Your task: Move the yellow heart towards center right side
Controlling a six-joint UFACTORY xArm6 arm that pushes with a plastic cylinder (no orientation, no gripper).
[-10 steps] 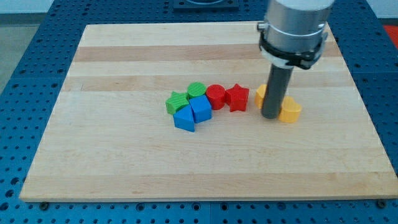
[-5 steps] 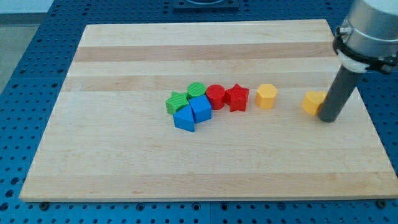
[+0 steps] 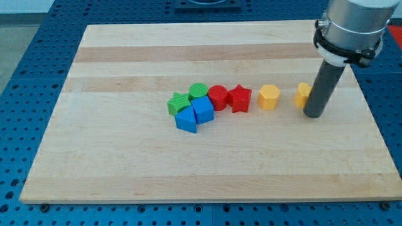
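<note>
The yellow heart lies at the board's centre right, partly hidden behind my rod. My tip rests on the board just to the right of and below the heart, touching or nearly touching it. A yellow hexagon sits a little to the heart's left.
Left of the hexagon runs a row: a red star, a red cylinder, a green cylinder, a green star and two blue blocks. The wooden board lies on a blue perforated table.
The heart slid right from beside the hexagon, then a little back left and up. My rod moved right past it, then came back left.
</note>
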